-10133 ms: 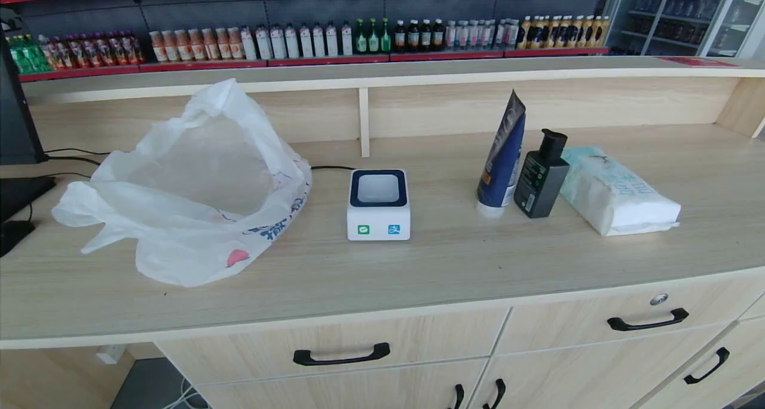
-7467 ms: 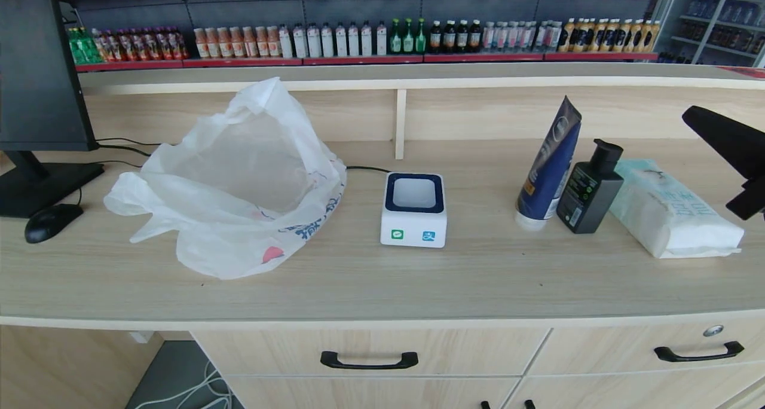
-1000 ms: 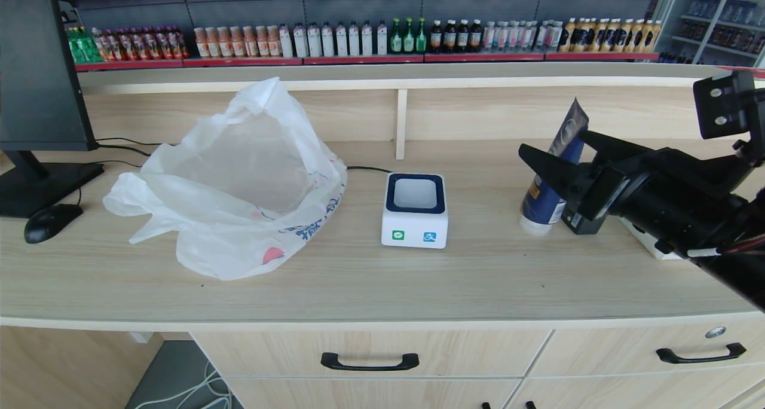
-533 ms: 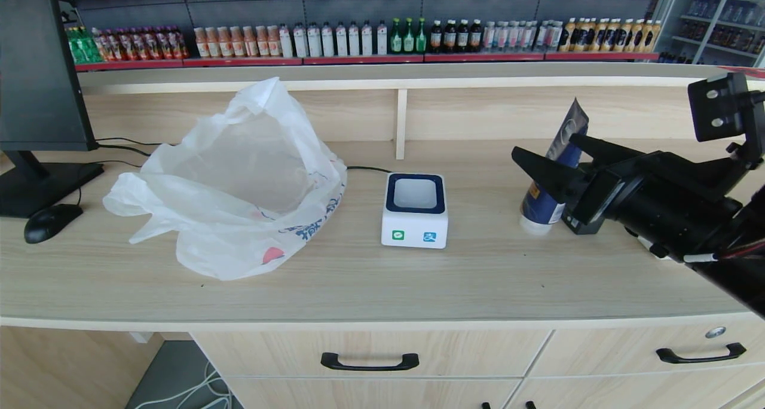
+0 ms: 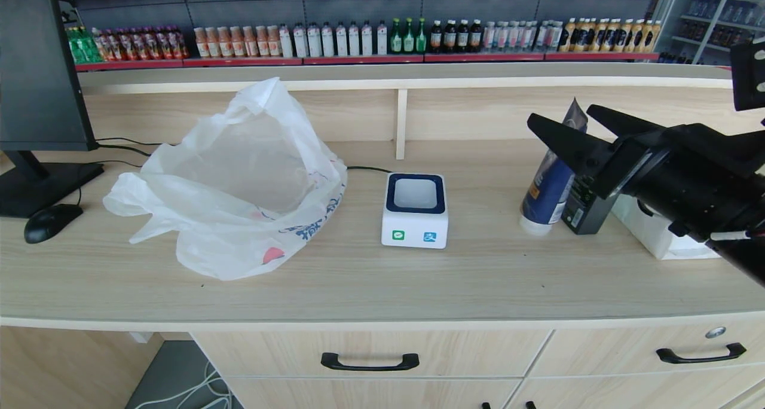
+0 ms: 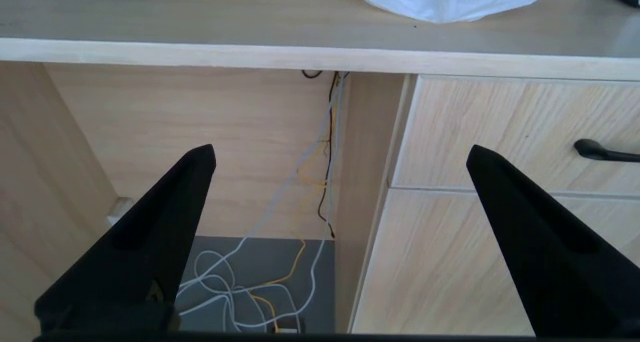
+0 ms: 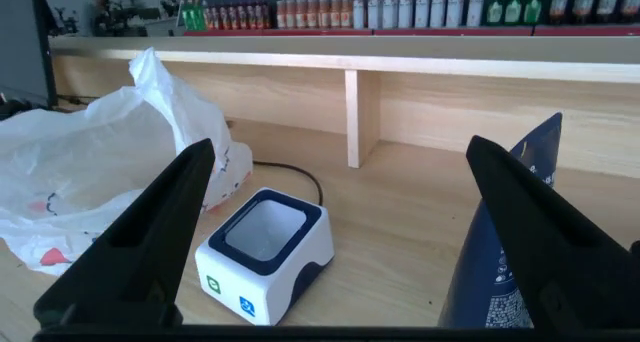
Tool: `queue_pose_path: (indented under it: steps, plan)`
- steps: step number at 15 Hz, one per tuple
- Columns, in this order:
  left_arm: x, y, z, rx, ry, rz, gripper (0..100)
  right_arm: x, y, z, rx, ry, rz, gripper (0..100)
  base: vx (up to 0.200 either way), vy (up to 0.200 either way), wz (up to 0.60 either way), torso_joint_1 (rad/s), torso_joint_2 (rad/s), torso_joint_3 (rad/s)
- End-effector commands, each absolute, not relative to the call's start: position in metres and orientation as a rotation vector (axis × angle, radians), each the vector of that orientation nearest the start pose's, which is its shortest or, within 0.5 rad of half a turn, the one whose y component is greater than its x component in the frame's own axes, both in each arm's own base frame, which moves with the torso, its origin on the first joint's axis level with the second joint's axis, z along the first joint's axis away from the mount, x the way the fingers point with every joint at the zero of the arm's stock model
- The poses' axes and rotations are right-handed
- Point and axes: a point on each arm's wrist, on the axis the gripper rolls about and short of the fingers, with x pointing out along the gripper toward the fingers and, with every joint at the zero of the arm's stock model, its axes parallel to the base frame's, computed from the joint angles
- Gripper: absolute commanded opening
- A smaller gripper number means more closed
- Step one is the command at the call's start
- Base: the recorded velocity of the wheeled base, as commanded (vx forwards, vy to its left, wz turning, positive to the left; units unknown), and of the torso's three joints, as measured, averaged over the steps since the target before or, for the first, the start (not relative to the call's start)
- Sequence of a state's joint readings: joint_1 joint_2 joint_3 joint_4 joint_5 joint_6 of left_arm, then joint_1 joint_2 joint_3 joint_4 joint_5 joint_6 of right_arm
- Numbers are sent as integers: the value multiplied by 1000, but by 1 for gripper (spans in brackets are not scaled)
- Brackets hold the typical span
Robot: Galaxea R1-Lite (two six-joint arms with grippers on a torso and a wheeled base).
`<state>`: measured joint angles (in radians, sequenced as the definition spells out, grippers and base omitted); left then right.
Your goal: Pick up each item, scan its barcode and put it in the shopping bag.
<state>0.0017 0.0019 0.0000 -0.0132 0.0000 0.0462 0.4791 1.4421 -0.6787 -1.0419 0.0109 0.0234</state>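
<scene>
Head view: the right gripper (image 5: 560, 121), jaws wide apart, hovers near the standing blue tube (image 5: 545, 189), which touches the black bottle (image 5: 583, 210) beside the tissue pack (image 5: 652, 232). The scanner (image 5: 415, 210) sits mid-surface (image 5: 358, 280), with the shopping bag (image 5: 239, 176) farther left. The left gripper (image 6: 340, 154) hangs spread below the surface edge.

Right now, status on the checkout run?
Right gripper open near blue tube, holding nothing. Left gripper open, below counter. Scanner stands between tube and shopping bag.

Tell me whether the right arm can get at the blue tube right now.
Probably yes. The right gripper is open near the blue tube's upper end, nothing between them; the black bottle close beside it could crowd one finger.
</scene>
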Motion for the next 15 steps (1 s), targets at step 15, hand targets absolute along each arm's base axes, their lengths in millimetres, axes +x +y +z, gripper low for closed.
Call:
queue_pose_path:
  steps: [15]
  plan:
    - [-23,0,77,48,-12,2,100,232,106,234,70,-171,445,100,0,0,0,0,0,0]
